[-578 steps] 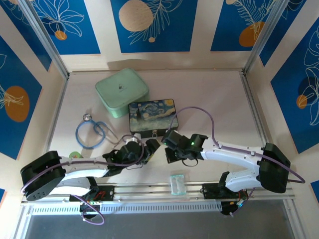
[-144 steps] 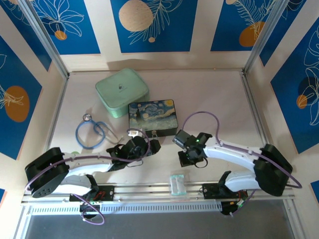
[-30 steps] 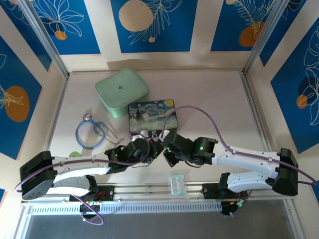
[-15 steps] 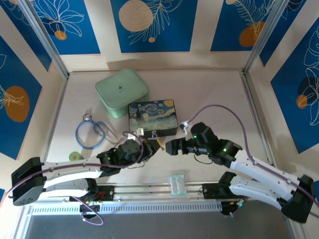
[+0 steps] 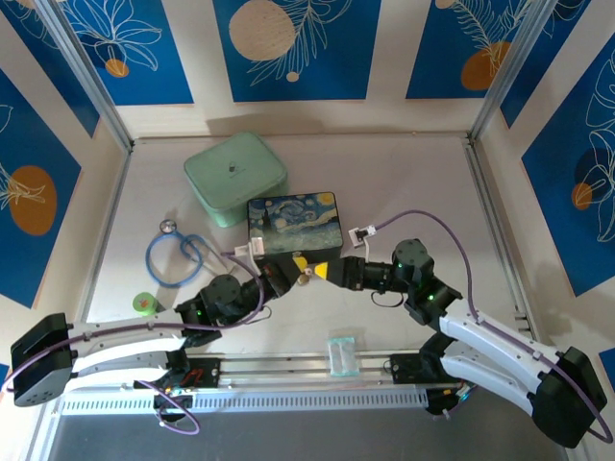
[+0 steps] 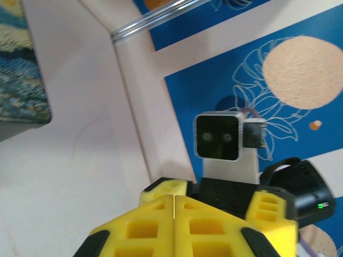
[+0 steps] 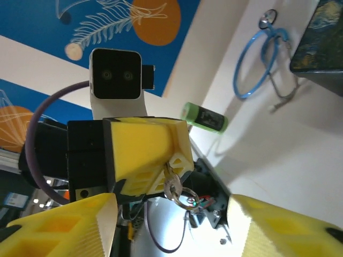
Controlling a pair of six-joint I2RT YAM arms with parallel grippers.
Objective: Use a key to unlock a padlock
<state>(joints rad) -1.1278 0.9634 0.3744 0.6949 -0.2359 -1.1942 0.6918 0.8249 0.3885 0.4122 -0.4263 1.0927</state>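
"Key (image 7: 172, 186), the small, thin, silvery metal one: where was it?"

"Pinched at the tips of the left gripper (image 6: 174, 206), whose yellow pads (image 6: 144, 230) were pressed flat together. In the right wrist view the key hung from those tips, with a thin wire ring (image 7: 186, 201) below it."

"And the other fingers?"

"The right gripper (image 5: 332, 273) was spread, its yellow fingers (image 7: 59, 227) apart and grasping nothing. It faced the left one closely, at its 3 o'clock in the overhead view."

"Farther out?"

"A rectangular box painted with a swirling blue night sky (image 5: 293, 223) lay at 12 o'clock from both tips, just beside them. A mint-green rounded case (image 5: 235, 178) sat at the box's 11, a blue-tubed stethoscope (image 5: 178, 257) at its 8, and a clear plastic packet (image 5: 341, 353) at its 6."
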